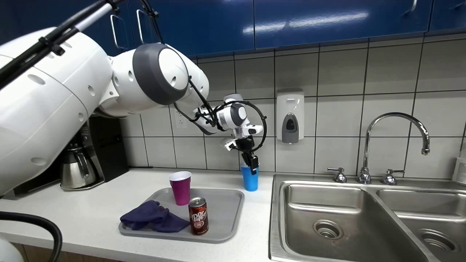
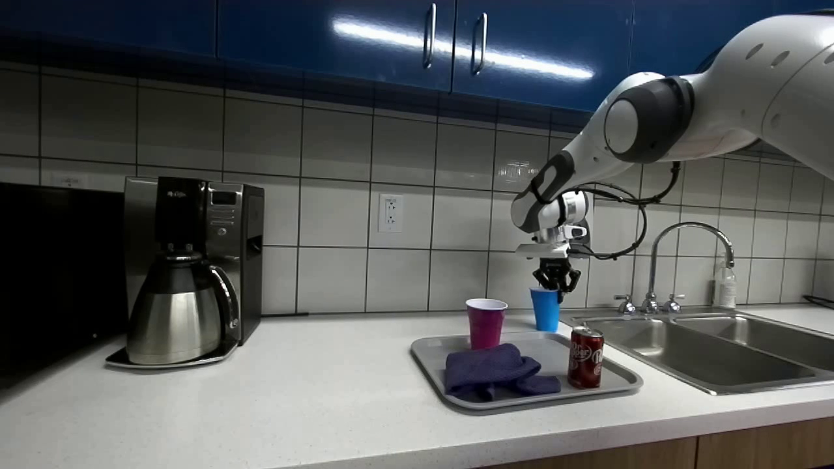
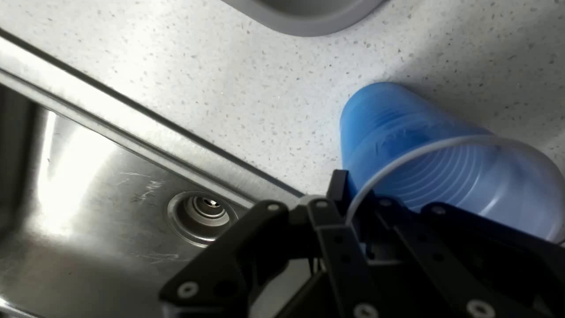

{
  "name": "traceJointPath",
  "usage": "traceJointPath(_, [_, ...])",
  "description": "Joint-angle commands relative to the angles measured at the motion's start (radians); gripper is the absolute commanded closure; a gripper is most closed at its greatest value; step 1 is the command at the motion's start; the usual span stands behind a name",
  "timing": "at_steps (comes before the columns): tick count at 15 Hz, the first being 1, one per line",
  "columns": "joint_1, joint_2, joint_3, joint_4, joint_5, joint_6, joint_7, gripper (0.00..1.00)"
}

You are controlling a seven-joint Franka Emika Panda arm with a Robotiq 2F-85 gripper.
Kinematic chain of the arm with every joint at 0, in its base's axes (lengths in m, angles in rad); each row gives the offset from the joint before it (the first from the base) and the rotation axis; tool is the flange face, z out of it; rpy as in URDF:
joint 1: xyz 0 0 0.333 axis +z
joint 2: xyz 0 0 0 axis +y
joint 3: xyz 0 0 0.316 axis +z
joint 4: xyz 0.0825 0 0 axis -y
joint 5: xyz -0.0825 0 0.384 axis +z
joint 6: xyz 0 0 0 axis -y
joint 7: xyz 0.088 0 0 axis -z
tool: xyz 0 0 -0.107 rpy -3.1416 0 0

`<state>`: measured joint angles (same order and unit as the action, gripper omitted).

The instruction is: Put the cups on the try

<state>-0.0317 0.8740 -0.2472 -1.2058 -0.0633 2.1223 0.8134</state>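
Observation:
The purple-magenta cup point(image 1: 181, 189) stands upright on the grey tray point(image 1: 222, 213); the cup point(image 2: 486, 326) and tray point(image 2: 550, 355) also show in an exterior view. The blue cup point(image 1: 251, 181) is upright behind the tray's sink-side back corner, off the tray; it also shows in an exterior view point(image 2: 545, 311). My gripper point(image 2: 558, 294) points down at the blue cup's rim. In the wrist view my gripper point(image 3: 353, 190) has one finger outside and one inside the blue cup point(image 3: 388, 121), shut on its wall. Its base touches the counter.
A red soda can point(image 1: 198, 216) and a crumpled dark purple cloth point(image 1: 154, 217) lie on the tray's front part. The steel sink point(image 1: 324, 211) with its faucet point(image 1: 367, 145) is beside the tray. A coffee maker point(image 2: 189, 273) stands at the far side. A soap dispenser point(image 1: 290, 116) hangs on the wall.

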Motion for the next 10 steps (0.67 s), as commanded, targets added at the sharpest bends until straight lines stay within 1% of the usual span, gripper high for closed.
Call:
traceJointPath(1, [-0.006,0.004,0.007,0.029,0.006,-0.035,0.016,0.99])
traceJointPath(4, [-0.005,-0.003,0.007,0.022,0.006,-0.035,0.015,0.99])
traceJointPath(6, [-0.009,-0.025,0.022,0.002,0.016,-0.037,-0.010,0.99])
traceJointPath(10, [0.010,-0.096,0.035,-0.085,0.006,0.007,-0.045,0.99])
